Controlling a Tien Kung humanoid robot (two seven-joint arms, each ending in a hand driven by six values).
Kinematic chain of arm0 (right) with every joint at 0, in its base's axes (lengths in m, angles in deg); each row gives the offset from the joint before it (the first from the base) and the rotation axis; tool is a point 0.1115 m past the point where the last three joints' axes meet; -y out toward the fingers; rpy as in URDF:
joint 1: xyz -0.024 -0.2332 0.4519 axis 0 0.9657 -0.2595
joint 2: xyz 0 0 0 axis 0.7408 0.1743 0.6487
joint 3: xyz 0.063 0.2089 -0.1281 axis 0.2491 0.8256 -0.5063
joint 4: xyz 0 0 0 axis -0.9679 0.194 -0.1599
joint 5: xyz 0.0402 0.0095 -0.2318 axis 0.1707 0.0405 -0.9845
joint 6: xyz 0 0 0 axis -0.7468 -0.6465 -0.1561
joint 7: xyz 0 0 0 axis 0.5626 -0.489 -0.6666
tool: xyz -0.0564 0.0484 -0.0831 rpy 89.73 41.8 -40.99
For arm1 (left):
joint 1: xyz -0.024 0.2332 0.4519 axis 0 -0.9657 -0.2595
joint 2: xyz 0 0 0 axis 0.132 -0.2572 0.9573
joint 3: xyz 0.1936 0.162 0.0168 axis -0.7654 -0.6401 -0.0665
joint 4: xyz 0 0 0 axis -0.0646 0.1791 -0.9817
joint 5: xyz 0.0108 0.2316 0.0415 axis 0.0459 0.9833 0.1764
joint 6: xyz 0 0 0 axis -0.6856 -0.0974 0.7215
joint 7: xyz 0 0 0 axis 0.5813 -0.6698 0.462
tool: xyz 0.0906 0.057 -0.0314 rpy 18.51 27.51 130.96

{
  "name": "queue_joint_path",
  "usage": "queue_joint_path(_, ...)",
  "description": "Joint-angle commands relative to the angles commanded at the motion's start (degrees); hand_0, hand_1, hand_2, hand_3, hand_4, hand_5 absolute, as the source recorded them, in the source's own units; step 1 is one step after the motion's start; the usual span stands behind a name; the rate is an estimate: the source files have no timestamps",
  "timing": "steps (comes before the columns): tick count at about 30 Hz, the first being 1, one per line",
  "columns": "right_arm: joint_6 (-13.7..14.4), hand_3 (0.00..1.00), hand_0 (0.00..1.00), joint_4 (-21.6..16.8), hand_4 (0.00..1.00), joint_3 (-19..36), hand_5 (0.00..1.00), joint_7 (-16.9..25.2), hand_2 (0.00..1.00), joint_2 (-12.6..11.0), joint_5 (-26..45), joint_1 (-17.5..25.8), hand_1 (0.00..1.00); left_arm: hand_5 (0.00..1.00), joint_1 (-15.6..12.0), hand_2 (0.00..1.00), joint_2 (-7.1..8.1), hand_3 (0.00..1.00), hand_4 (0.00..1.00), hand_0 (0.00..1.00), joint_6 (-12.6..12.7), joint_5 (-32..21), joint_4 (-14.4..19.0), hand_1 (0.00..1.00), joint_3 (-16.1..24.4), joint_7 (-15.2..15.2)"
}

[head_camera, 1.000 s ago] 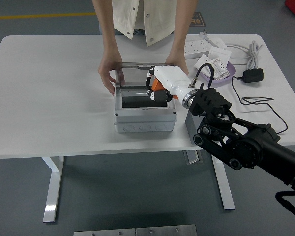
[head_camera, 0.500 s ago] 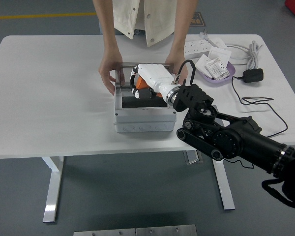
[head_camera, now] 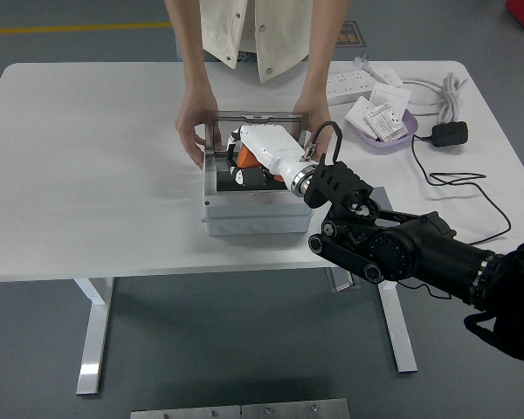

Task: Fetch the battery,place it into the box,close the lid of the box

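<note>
Counts: 1 box (head_camera: 258, 214), 1 lid (head_camera: 255, 119), 1 robot arm in view (right), 2 person's hands, 1 power strip (head_camera: 360, 84), 1 purple bowl (head_camera: 400, 138) w/ white packets, 1 black adapter (head_camera: 448, 133) w/ cable, all on white counter (head_camera: 87, 166).

Box: light grey, rectangular, near counter's front edge, dark inside. Lid is up at the back, clear panel in a grey frame, standing roughly upright.

Right hand (head_camera: 249, 161): white forearm shell, reaches in from lower right, down into the open box. Fingers are dark, curled low inside box; cannot tell whether they grip the battery, since forearm covers them. Battery: not clearly made out; a dark shape sits under the fingers on box floor, too hidden to say whether it's the battery.

Person at far side, pale vest. One hand (head_camera: 192, 135) on box's left rear corner by the lid, the other hand (head_camera: 319, 122) at right rear corner, partly behind robot's wrist. Both touch the box/lid frame.

Strip, bowl, adapter lie at counter's far right, well apart from box. Left arm not seen.
</note>
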Motion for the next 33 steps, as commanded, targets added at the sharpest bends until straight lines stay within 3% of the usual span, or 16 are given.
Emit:
queue_joint_path(5, -0.6, 0.218, 0.184, 0.4, 0.002, -0.7, 0.002, 1.0, 0.210, 0.0, 0.3, -0.4, 0.183, 0.002, 0.3, 0.551, 0.16, 0.577, 0.542, 0.577, 0.0, -0.6, 0.0, 0.572, -0.7, 0.2)
queue_joint_path(6, -0.7, 0.269, 0.253, 0.5, 0.033, -0.8, 0.002, 1.0, 0.268, 0.0, 0.3, -0.4, 0.233, 0.002, 0.3, 0.550, 0.19, 0.577, 0.542, 0.577, 0.0, -0.7, 0.0, 0.572, -0.8, 0.3)
queue_joint_path(11, -1.3, 0.269, 0.253, 0.8, 0.033, -1.4, 0.002, 1.2, 0.268, 0.1, 0.4, -0.3, 0.233, 0.002, 0.7, 0.550, 0.44, 0.577, 0.542, 0.577, 0.0, -1.2, 0.0, 0.572, -1.2, 0.4)
queue_joint_path(12, -1.3, 0.516, 0.349, 0.8, 0.435, -1.5, 0.135, 1.2, 0.425, 0.1, 0.4, -0.2, 0.345, 0.002, 0.7, 0.550, 0.48, 0.577, 0.543, 0.577, 0.0, -1.3, 0.0, 0.572, -1.3, 0.4)
queue_joint_path(17, -1.3, 0.516, 0.349, 0.8, 0.435, -1.2, 0.135, 1.3, 0.425, 0.2, 0.0, -0.3, 0.345, 0.002, 0.8, 0.550, 0.60, 0.577, 0.543, 0.577, 0.0, -1.7, 0.0, 0.572, -1.7, 0.6)
queue_joint_path(18, -1.3, 0.649, 0.403, 0.7, 0.551, -1.1, 0.202, 1.3, 0.505, 0.2, -0.1, -0.3, 0.441, 0.002, 0.8, 0.550, 0.59, 0.576, 0.541, 0.577, 0.0, -1.7, 0.0, 0.572, -1.8, 0.6)
queue_joint_path(23, -1.4, 0.649, 0.403, 0.3, 0.551, -0.6, 0.202, 1.4, 0.505, 0.1, -0.5, -0.4, 0.441, 0.002, 0.9, 0.550, 0.53, 0.576, 0.541, 0.577, 0.0, -1.7, 0.0, 0.572, -1.8, 0.6)
queue_joint_path(24, -1.4, 0.661, 0.578, 0.2, 0.707, -0.5, 0.335, 1.4, 0.537, 0.1, -0.6, -0.4, 0.488, 0.002, 0.9, 0.549, 0.53, 0.576, 0.541, 0.577, 0.0, -1.7, 0.0, 0.572, -1.8, 0.6)
queue_joint_path(29, -1.2, 0.661, 0.578, -0.1, 0.707, -0.1, 0.335, 1.4, 0.537, 0.1, -0.5, -0.4, 0.488, 0.002, 1.0, 0.549, 0.56, 0.576, 0.541, 0.577, 0.0, -1.6, 0.0, 0.572, -1.9, 0.7)
queue_joint_path(30, -1.1, 0.705, 0.781, -0.2, 0.839, 0.0, 0.474, 1.5, 0.626, 0.1, -0.5, -0.4, 0.635, 0.002, 1.1, 0.549, 0.56, 0.576, 0.541, 0.577, 0.0, -1.7, 0.0, 0.572, -2.0, 0.7)
queue_joint_path(33, -0.9, 0.705, 0.781, -0.5, 0.839, 0.4, 0.474, 1.6, 0.626, 0.1, -0.5, -0.2, 0.635, 0.002, 1.2, 0.549, 0.56, 0.576, 0.541, 0.577, 0.0, -1.8, 0.0, 0.572, -2.2, 0.8)
